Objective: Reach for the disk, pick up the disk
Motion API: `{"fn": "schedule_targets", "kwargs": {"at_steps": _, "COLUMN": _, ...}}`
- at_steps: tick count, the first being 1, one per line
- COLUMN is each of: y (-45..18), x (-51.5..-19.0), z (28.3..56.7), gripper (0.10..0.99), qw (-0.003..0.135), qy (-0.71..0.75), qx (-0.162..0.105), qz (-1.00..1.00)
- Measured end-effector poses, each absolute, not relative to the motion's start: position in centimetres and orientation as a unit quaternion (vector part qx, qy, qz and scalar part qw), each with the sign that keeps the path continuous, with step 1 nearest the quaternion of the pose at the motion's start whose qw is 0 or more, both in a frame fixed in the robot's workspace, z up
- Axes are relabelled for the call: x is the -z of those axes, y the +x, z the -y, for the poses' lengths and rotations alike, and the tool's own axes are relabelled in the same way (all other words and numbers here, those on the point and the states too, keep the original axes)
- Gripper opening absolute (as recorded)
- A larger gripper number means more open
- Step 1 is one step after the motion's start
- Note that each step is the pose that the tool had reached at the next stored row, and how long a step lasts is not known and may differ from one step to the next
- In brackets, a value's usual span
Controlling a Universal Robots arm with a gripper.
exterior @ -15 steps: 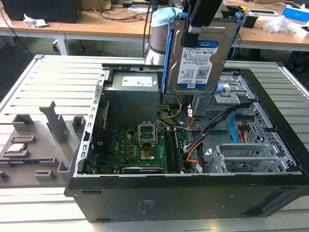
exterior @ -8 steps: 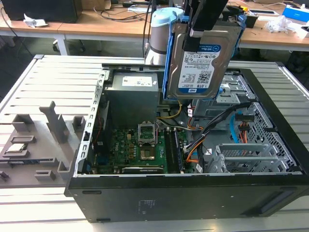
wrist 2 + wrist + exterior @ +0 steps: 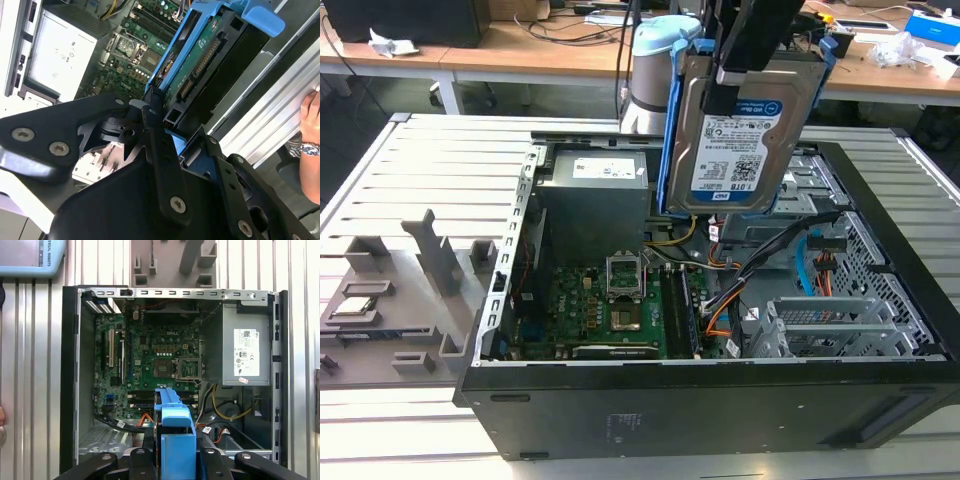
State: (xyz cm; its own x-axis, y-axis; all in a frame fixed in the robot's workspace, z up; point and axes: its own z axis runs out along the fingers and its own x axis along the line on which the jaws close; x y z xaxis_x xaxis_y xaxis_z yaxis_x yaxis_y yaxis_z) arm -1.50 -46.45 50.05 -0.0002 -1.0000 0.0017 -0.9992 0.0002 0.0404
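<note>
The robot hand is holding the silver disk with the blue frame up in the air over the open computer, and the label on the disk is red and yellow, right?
Almost. The hand does hold the disk up over the open computer, and it has the blue frame, but the exterior view shows the label is white and blue, not red and yellow.

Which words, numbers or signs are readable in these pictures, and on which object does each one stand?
The disk: white-and-blue label with barcodes; print too small to read.
Power supply: white label; print too small to read.
Motherboard: white marking; too blurred to quote.
Teal panel: white lettering, cut off at the picture's edge.
Nothing can be quoted with certainty.
</note>
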Motion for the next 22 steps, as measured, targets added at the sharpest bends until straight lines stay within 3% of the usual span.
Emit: {"fn": "schedule_targets", "kwargs": {"at_steps": 22, "y": -1.5, "x": -50.0, "z": 50.4, "gripper": 0.369, "qw": 0.015, "qy": 0.707, "qx": 0.014, "qz": 0.707}}
